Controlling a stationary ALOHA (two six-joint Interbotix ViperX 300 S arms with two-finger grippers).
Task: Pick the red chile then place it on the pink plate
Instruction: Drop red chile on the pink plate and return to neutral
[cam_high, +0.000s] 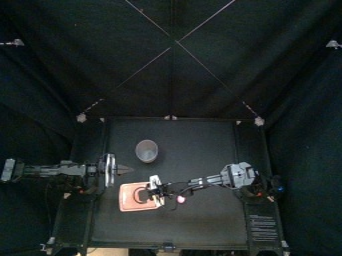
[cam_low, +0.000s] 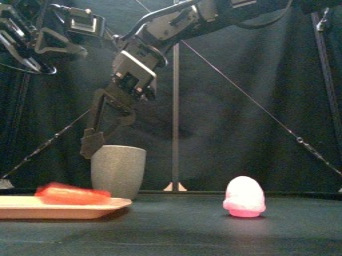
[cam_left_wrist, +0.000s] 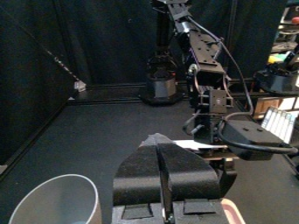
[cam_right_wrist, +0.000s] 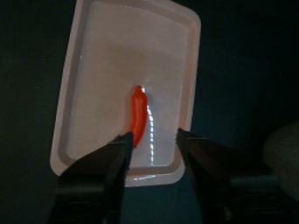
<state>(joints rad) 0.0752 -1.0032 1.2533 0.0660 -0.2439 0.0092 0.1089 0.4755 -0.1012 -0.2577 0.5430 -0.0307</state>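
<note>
Lying flat on the pink plate, the red chile runs along the plate's length, nearer one short end than the other. The plate sits on the table towards the near side, a little left of the middle.

The right gripper hangs above the plate with its jaws spread wide, one on each side of the chile's end. They do not touch the chile. In the front view the jaws are clearly higher than the chile, with open air between.

A grey cup stands upright farther back, beyond the plate. A rounded white toy with a pink base sits on the table just right of the plate, apart from it.

The left gripper rests at the left side of the table, near the cup, with its jaws pressed together and nothing between them.
</note>
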